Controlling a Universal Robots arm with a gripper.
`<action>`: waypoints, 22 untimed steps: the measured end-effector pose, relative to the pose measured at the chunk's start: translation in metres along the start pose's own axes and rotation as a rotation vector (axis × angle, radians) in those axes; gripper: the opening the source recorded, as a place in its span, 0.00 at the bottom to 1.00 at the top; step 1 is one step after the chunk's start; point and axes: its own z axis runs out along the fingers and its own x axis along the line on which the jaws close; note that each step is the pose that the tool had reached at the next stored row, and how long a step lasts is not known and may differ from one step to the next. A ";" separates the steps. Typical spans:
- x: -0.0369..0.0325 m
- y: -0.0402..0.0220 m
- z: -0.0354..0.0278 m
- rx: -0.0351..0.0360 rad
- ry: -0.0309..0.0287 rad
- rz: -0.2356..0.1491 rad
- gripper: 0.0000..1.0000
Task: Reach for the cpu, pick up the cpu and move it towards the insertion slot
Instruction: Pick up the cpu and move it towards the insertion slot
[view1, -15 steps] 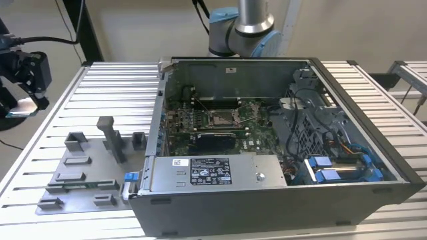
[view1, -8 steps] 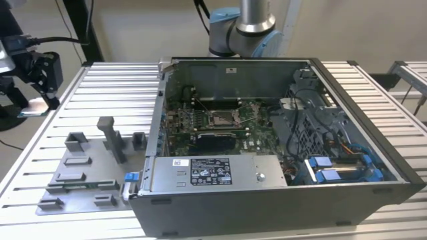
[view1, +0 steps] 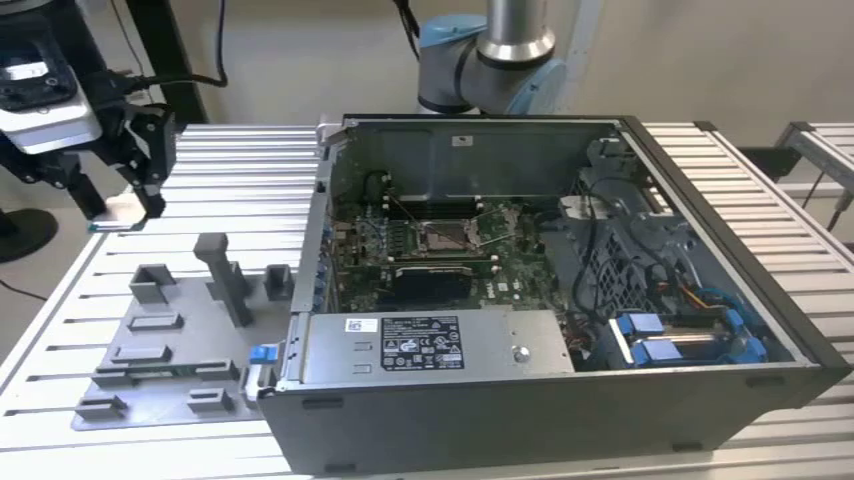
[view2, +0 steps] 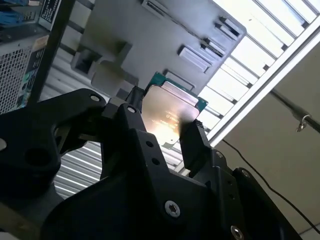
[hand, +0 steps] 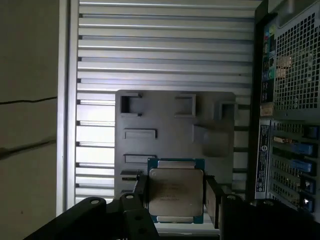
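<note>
Over the slatted table's (hand: 165, 50) edge, my gripper (hand: 177, 196) pinches the cpu (hand: 175, 190) by opposite sides, probably to carry it level.

The arm (view1: 514, 30) runs out of the exterior view's top edge. There the cpu (view1: 120, 212), clamped in the gripper (view1: 123, 208), is too small to make out, as is the slot's (view1: 445, 237) detail. In both wrist views the fingers (hand: 214, 197) overlap the cpu's sides, the cpu hides part of the fixture (hand: 165, 125), and the case (hand: 290, 100) is cropped.
</note>
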 end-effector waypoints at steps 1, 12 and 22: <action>-0.0046 -0.0001 0.0000 0.0000 0.0001 0.000 0.00; -0.0545 -0.0007 -0.0001 0.0000 0.0018 0.000 0.00; -0.0996 -0.0013 -0.0002 -0.0001 0.0020 0.000 0.00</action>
